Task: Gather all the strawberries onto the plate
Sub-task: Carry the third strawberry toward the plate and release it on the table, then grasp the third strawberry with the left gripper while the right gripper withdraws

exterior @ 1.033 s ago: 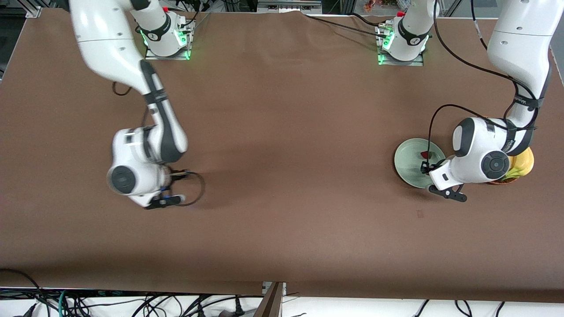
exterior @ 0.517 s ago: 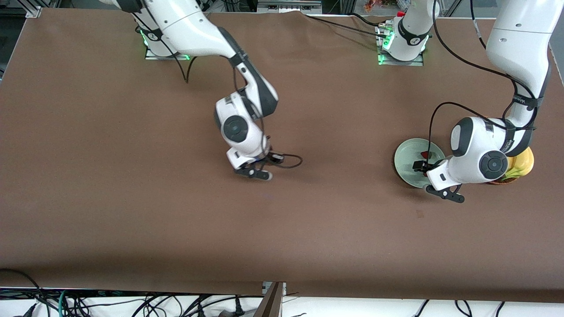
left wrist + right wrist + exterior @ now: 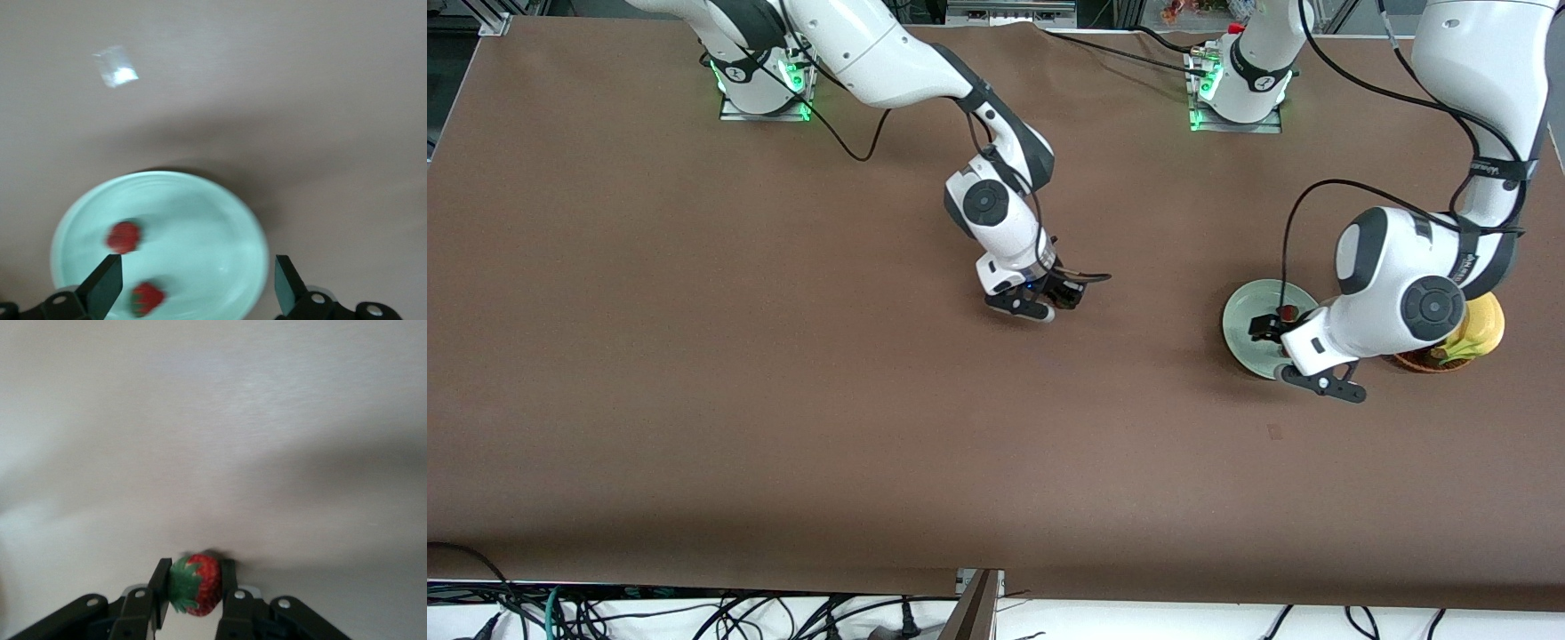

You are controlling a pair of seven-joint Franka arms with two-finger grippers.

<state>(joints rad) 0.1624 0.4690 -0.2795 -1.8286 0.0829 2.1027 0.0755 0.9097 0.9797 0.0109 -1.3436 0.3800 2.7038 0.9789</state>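
- Our left gripper [image 3: 193, 293] hangs wide open over the round, smooth mint plate [image 3: 220, 220] holding two strawberries [image 3: 124, 237].
- Our right gripper [image 3: 193, 587], over bare table away from the plate, pinches a third strawberry [image 3: 200, 583].

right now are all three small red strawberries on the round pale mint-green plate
No, only two strawberries lie on the round pale mint-green plate; the right gripper grips the third strawberry.

two strawberries [image 3: 124, 237] on mint plate [image 3: 213, 220]; third strawberry [image 3: 200, 584] gripped, airborne.
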